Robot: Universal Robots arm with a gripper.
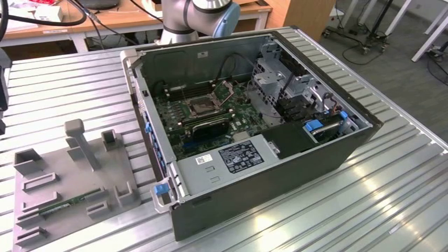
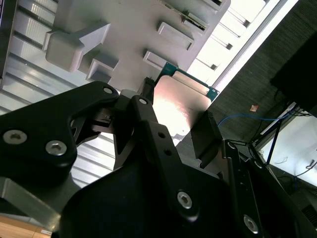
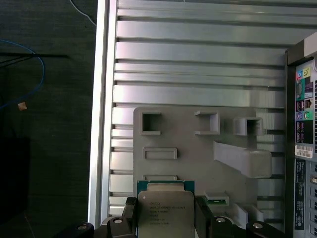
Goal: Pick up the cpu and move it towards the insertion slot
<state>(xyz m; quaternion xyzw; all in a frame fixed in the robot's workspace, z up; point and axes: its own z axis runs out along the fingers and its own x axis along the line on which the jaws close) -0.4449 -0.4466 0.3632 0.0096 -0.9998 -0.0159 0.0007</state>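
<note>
The cpu (image 3: 165,208), a flat square chip with a silvery face and a green-tan rim, is clamped between my gripper's (image 3: 166,222) two dark fingers (image 3: 130,215). It hangs above the grey plastic tray (image 3: 198,148), clear of the tray's pockets. In the second wrist view the cpu (image 2: 181,101) shows from behind the gripper (image 2: 176,124), held at two opposite edges. The insertion slot (image 1: 203,105), a square socket framed by a metal bracket, sits on the green board inside the open computer case (image 1: 280,173) in the exterior view.
The grey tray (image 1: 70,178) lies at the exterior view's left of the case on a ribbed metal table (image 1: 392,199), with upright posts and a green memory stick (image 1: 70,202) in one pocket. The arm's base (image 1: 196,16) rises behind the case. The table edge (image 3: 101,99) borders dark floor.
</note>
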